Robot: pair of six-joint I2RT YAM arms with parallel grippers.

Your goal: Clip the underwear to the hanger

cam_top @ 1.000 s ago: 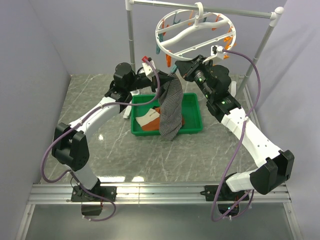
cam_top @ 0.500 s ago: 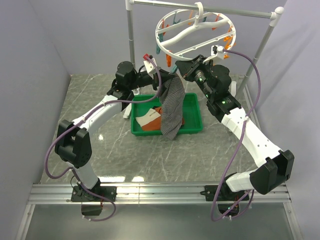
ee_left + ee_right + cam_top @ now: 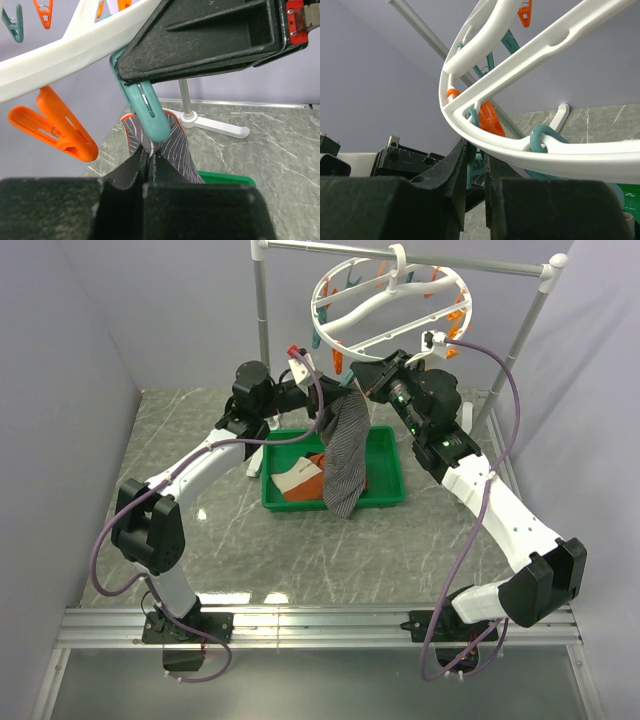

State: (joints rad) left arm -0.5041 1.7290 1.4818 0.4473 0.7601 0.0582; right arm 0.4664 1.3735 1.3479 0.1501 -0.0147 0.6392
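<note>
We find no readable text, brand, number or sign in any view. One tiny dark mark on the white cloth (image 3: 292, 480) in the green tray (image 3: 390, 502), too small to read.

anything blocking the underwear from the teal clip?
Nothing visible. The left claw holds the underwear right at the teal clothespin's tip, cloth overlapping it; the right claw pinches that pin's upper end. No other pin or bar lies between.
</note>
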